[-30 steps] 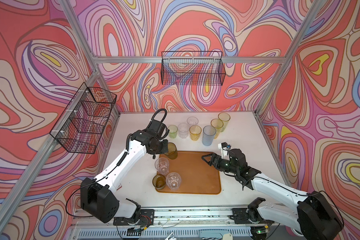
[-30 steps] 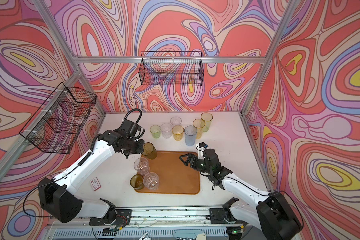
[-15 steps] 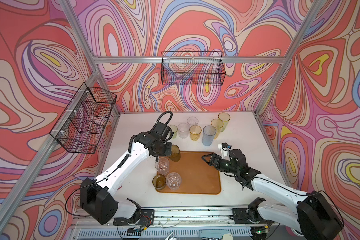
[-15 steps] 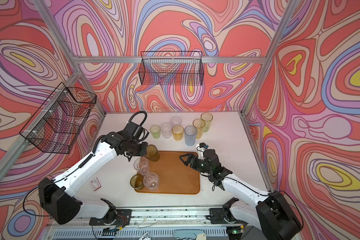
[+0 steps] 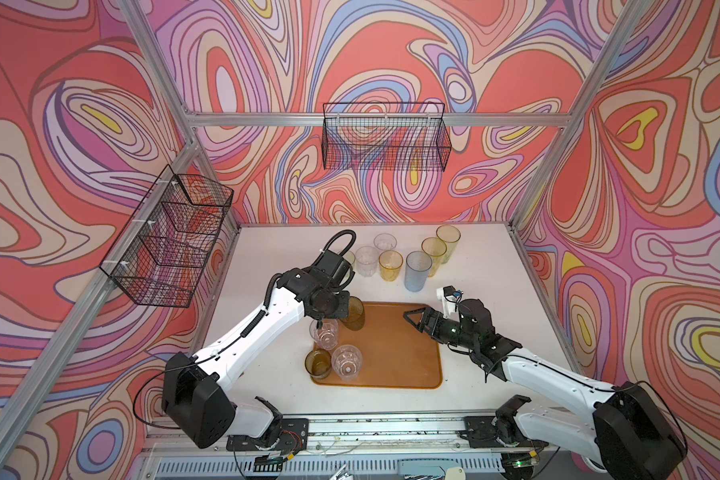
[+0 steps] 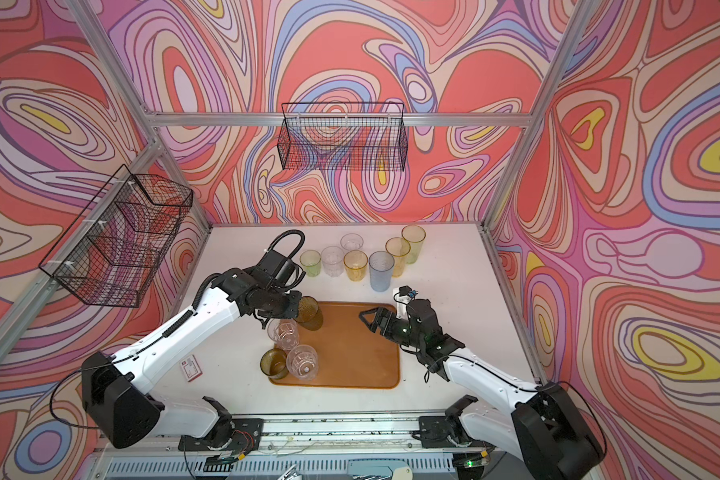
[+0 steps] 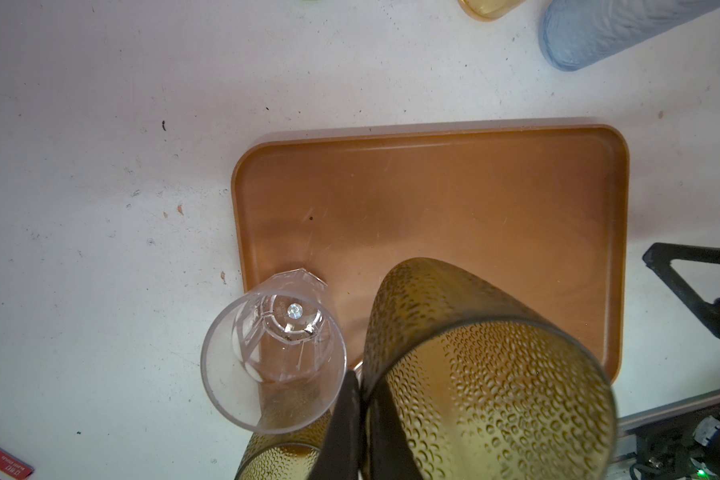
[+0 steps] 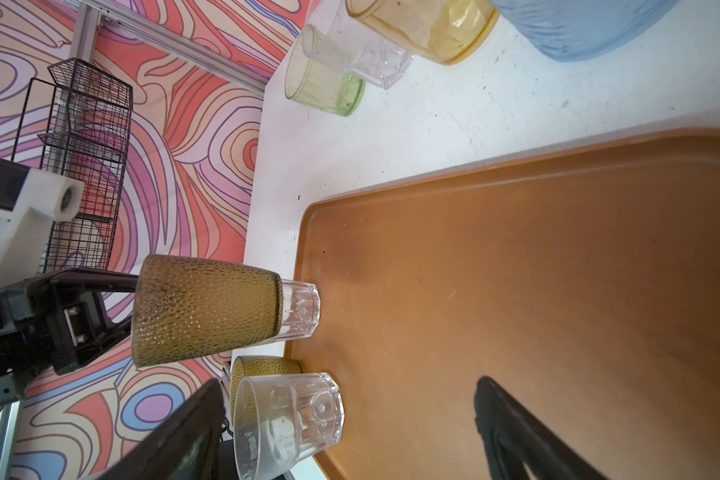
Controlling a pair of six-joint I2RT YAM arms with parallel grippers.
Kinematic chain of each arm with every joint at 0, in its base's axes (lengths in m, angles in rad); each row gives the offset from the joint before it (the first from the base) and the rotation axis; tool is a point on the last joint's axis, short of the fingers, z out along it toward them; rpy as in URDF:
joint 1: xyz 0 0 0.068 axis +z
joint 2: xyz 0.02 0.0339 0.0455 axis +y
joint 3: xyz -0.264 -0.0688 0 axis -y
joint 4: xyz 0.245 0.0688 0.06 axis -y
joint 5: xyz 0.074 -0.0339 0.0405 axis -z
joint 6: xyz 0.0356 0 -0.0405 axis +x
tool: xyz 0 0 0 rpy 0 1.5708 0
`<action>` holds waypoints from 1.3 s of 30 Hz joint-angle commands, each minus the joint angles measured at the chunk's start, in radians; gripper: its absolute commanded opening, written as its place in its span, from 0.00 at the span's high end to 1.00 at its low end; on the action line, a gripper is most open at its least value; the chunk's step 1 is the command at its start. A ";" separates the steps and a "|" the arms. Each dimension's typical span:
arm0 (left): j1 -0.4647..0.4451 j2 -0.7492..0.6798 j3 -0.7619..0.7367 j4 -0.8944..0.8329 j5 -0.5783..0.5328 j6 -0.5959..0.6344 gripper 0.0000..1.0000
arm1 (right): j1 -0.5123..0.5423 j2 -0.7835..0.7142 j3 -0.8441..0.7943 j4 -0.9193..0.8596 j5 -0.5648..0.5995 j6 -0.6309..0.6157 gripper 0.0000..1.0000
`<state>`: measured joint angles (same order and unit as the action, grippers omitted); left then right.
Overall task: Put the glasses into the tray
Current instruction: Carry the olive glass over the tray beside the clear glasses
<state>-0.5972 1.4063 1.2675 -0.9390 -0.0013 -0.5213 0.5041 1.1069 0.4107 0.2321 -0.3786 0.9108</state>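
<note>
- Left hand (image 7: pixel 364 395): clamped tight on the rim of a tall olive-brown dimpled see-through tumbler (image 7: pixel 474 374). The left wrist view shows one finger inside the wall and one outside.
- The held tumbler hangs upright, mouth up, over the far left part of the flat orange-brown rectangular tray (image 5: pixel 391 357). The right wrist view shows its base raised off the tray floor.
- Right hand (image 5: pixel 414 322): jaws spread wide, nothing between them. It hovers over the far right part of the tray, tips pointing toward the left arm.
- In the tray, left side: a clear faceted tumbler (image 5: pixel 324 332) stands just beside the held one.
- Nearer the front edge stands a second clear faceted tumbler (image 5: pixel 347 362). A short olive-brown dimpled tumbler (image 5: pixel 318 363) stands close against it at the near left corner. All three are upright.
- White desk (image 5: pixel 479 274), behind the tray: seven upright glasses in a loose cluster.
- Left to right in that cluster:
  - a short pale green tumbler (image 6: pixel 310 264)
  - a clear short tumbler (image 5: pixel 366 261)
  - another clear short tumbler (image 5: pixel 385 242) behind it
  - a short yellow tumbler (image 5: pixel 390 266)
  - a tall pale blue tumbler (image 5: pixel 417 270), nearest the tray
  - a tall yellow tumbler (image 5: pixel 434 253)
  - a tall yellow-green tumbler (image 5: pixel 448 241), farthest back
- A small red-and-white card (image 6: pixel 191 368) lies flat on the desk, left of the tray.
- Black wire baskets: one on the back wall (image 5: pixel 385 139), one on the left wall (image 5: pixel 169 241).
</note>
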 commanded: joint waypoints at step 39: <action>-0.099 0.053 -0.120 0.034 -0.094 -0.072 1.00 | -0.005 0.019 -0.012 0.017 0.005 0.006 0.03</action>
<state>-0.6888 1.4548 1.1542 -0.9138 -0.0734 -0.5762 0.5041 1.1183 0.4061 0.2325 -0.3782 0.9115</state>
